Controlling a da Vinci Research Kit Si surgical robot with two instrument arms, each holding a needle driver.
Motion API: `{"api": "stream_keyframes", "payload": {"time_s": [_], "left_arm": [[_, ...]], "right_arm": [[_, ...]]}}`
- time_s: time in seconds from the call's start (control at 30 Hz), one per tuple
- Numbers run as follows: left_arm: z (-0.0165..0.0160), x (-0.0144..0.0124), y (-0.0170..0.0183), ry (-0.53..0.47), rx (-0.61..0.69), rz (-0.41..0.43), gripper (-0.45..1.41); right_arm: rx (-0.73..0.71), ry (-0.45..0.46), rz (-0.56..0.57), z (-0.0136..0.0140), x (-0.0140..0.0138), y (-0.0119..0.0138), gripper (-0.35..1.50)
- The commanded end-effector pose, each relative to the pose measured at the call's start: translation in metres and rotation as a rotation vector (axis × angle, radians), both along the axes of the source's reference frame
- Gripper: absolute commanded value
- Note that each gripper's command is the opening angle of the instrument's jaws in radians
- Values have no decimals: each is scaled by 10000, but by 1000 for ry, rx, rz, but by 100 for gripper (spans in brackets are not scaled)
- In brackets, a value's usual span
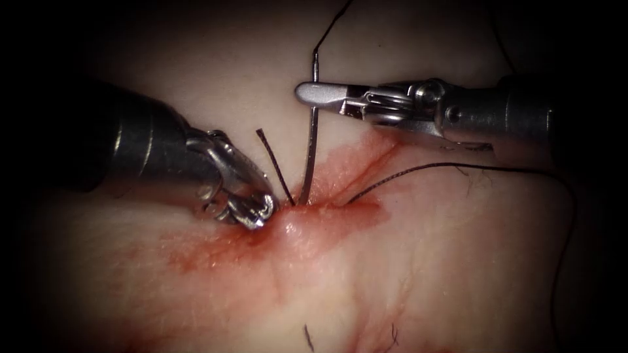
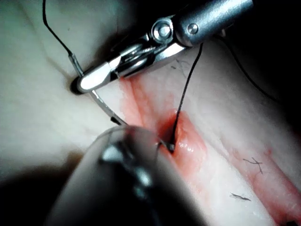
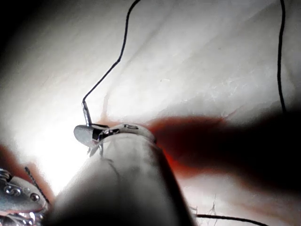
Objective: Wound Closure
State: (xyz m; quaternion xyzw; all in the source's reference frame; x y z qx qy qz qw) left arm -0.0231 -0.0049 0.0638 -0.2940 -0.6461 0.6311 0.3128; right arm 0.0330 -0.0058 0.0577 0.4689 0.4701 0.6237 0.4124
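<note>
Needle: thin curved steel needle, tip buried in pale pork tissue beside the cut.
Right tool: clamped near the needle's swaged end, twelve o'clock of the cut, apparently steadying it.
Left tool: at nine o'clock, pressed on tissue; jaw state unclear.

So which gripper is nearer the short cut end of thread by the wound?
Left. The left gripper sits on the tissue just left of the cut thread end, while the right gripper, shut on the needle near its tail, is up to its right.

Hardly anything readable here, honestly. The right tool is plain bare metal, with a small marking like a number near its jaw, and no marking shows on the left tool. The tissue carries no label or sign either.
</note>
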Motion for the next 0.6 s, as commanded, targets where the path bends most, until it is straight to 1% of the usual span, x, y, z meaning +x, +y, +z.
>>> {"api": "stream_keyframes", "payload": {"time_s": [0.03,0.3,0.6], "left_arm": [[5,-5,0,0,-1,0,-45],[5,-5,0,0,-1,0,-45],[5,-5,0,-1,-2,1,-45]], "right_arm": [[12,1,0,3,8,3,-35],[89,16,6,5,7,-2,-35],[142,26,3,7,8,-8,-35]]}}
